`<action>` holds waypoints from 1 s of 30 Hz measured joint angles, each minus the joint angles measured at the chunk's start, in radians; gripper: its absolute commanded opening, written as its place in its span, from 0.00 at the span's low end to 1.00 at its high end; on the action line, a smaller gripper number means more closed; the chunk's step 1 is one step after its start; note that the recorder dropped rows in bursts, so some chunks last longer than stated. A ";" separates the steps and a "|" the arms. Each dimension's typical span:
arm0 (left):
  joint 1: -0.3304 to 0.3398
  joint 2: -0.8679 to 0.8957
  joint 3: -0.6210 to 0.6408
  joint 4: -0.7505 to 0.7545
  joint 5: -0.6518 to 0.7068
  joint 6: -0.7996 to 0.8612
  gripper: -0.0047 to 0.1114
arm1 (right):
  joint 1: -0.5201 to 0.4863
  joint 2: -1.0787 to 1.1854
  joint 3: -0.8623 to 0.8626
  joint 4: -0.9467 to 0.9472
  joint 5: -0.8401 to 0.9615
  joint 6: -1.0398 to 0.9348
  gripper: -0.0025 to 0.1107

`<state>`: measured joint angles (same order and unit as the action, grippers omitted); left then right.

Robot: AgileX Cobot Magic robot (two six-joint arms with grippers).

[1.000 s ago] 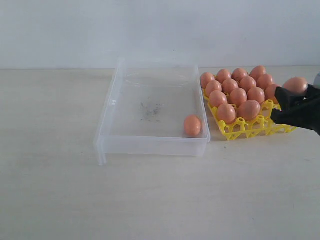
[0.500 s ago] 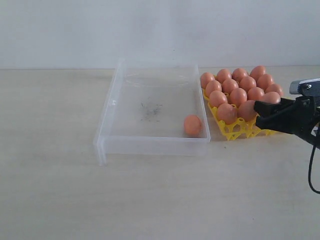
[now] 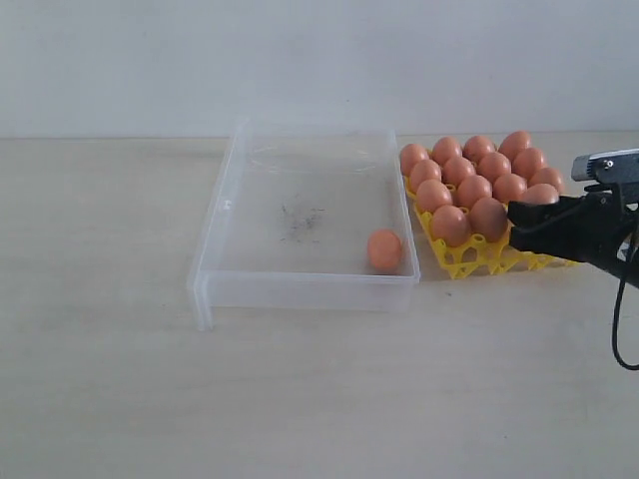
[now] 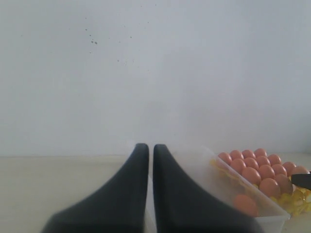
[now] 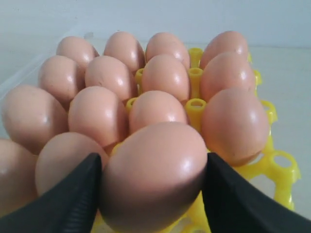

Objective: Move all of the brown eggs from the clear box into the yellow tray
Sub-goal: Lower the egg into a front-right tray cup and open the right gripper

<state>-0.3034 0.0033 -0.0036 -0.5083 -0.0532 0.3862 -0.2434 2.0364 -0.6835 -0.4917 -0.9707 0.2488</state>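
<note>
The left gripper is out of the exterior view. Its own camera shows its two dark fingers pressed together with only a thin slit between them, holding nothing and raised above the table, facing a pale wall.

The box lies left of centre on the table. One lone egg rests on its floor, near the front right corner.

Just beside the box's right wall sits the tray, its cups filled with rows of eggs.

The right gripper reaches in from the right edge at the tray's front right part. Its black fingers stand fairly wide and press on both sides of a held egg. This egg is low over the tray, right next to the other eggs. I cannot tell whether it already sits in a cup.
</note>
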 measured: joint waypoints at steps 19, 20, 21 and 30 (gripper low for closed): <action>0.000 0.000 0.000 0.000 0.000 0.000 0.07 | 0.000 -0.063 -0.005 -0.011 0.107 -0.002 0.69; 0.000 0.000 0.000 0.000 0.000 0.000 0.07 | 0.000 -0.063 -0.005 -0.015 0.111 -0.001 0.69; 0.000 0.000 0.000 0.000 0.000 0.000 0.07 | 0.000 -0.063 -0.005 -0.015 0.111 -0.001 0.69; 0.000 0.000 0.000 0.000 0.000 0.000 0.07 | 0.000 -0.243 0.048 -0.066 -0.124 0.060 0.61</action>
<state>-0.3034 0.0033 -0.0036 -0.5083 -0.0532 0.3862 -0.2434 1.7939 -0.6356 -0.5576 -1.0946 0.3092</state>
